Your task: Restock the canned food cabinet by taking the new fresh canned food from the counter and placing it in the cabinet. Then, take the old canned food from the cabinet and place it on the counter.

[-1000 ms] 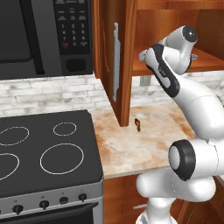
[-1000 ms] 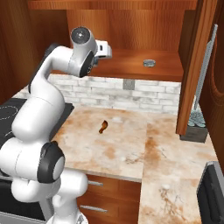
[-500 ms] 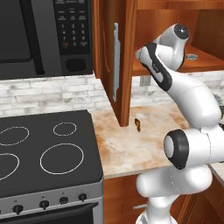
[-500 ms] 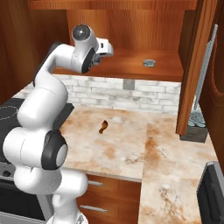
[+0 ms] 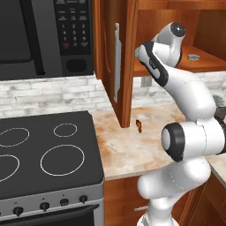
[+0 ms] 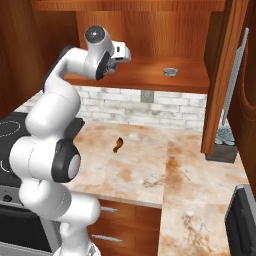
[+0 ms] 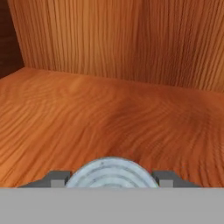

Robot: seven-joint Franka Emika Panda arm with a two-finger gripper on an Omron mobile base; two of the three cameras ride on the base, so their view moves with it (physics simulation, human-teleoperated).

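While hand reaches into cabinet [image 6: 150, 30], can [image 7: 111, 173] sits between jaws, silvery ribbed top showing, a finger [image 7: 56, 178] tight against each side: jaws clenched on can, above shelf [image 7: 109, 122]. Flat tin [image 6: 170, 72] rests on same shelf, well off to jaws' side. Tabletop [image 6: 150, 160] lies far below jaws.

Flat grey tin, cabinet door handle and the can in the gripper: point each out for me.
flat grey tin [image 6: 170, 72]: right base view, its top face.
cabinet door handle [image 5: 116, 62]: left base view, mid-length of the silver bar.
can [image 7: 111, 173]: hand view, silvery ribbed top between the fingertips.
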